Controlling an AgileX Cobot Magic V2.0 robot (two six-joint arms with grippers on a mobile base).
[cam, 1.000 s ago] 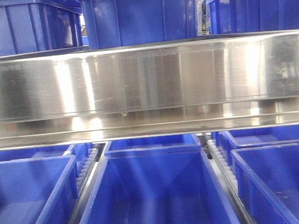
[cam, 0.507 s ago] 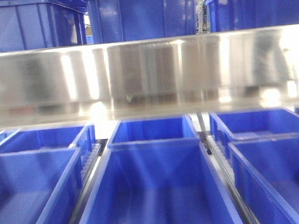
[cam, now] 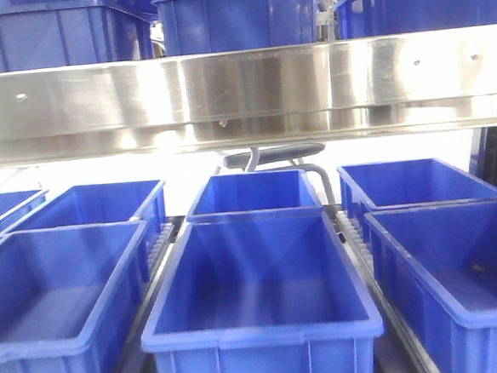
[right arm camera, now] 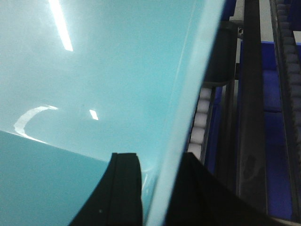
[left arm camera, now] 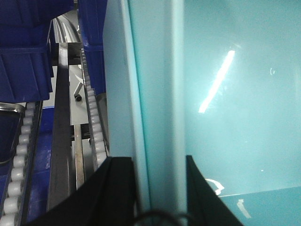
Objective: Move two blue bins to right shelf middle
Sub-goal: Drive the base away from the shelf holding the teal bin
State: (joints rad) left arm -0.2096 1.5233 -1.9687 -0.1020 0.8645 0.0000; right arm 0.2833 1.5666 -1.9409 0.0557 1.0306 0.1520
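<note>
A large blue bin (cam: pixel 259 333) sits in the front centre of the lower roller shelf, empty inside. Neither gripper shows in the front view. In the left wrist view my left gripper (left arm camera: pixel 159 188) straddles a bin's side wall (left arm camera: pixel 160 94), which looks teal there, with one black finger (left arm camera: pixel 117 188) outside and the other inside. In the right wrist view my right gripper (right arm camera: pixel 161 188) is clamped the same way over the opposite wall (right arm camera: pixel 117 70) of a bin. Both pairs of jaws press against the wall.
A steel shelf beam (cam: pixel 242 97) crosses above, with more blue bins (cam: pixel 237 16) on top. Empty blue bins stand at left (cam: pixel 60 294), right (cam: pixel 459 266) and behind (cam: pixel 253 193). Roller rails (left arm camera: pixel 96 117) (right arm camera: pixel 202 117) run beside the held walls.
The front view has drawn back and dropped. The steel beam now sits higher in the frame, and the centre bin's whole front wall and the back row of bins have come into sight.
</note>
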